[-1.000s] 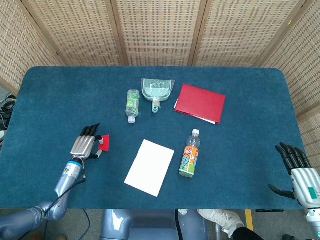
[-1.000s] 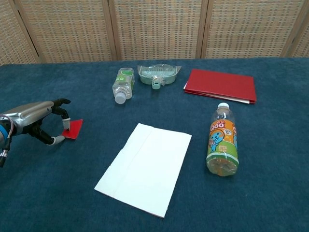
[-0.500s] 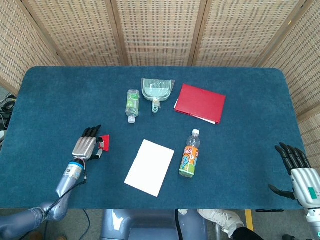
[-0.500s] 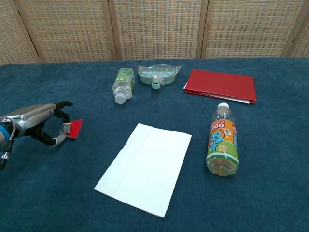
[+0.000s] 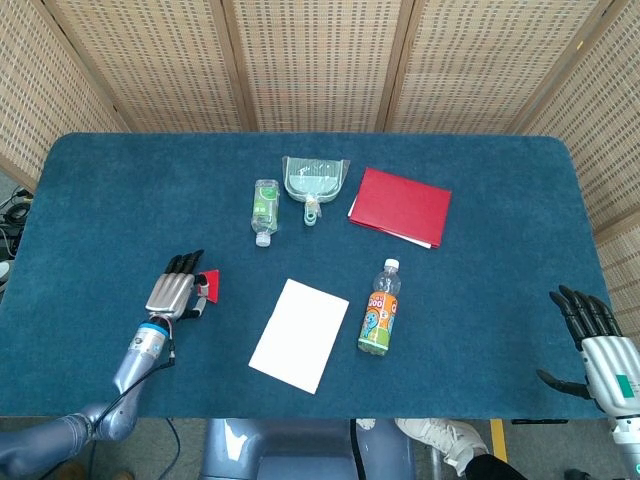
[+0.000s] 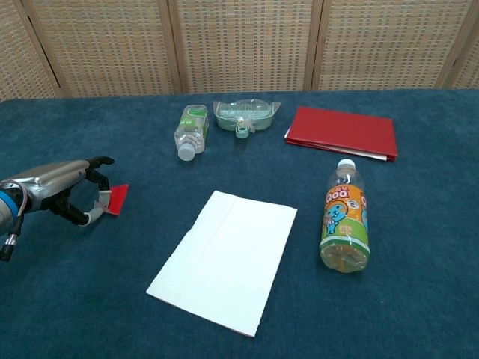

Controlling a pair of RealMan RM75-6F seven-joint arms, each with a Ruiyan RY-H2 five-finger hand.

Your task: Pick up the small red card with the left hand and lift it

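The small red card (image 5: 210,283) is pinched at its left edge between the thumb and fingers of my left hand (image 5: 174,293), near the table's front left. In the chest view the card (image 6: 117,200) is tilted, its left edge raised in the left hand (image 6: 57,191) and its right part close to the blue cloth. Whether the card still touches the cloth is unclear. My right hand (image 5: 601,352) hangs past the table's right front corner, fingers spread and holding nothing; the chest view does not show it.
A white sheet (image 5: 299,335) lies just right of the card. An orange-labelled bottle (image 5: 379,310) lies beyond it. Further back are a clear bottle (image 5: 264,208), a pale green dustpan (image 5: 314,180) and a red folder (image 5: 400,206). Woven screens stand behind the table.
The card went from lying flat to tilted up in the left hand's pinch. The hand moved slightly to the right. The right hand has stayed still.
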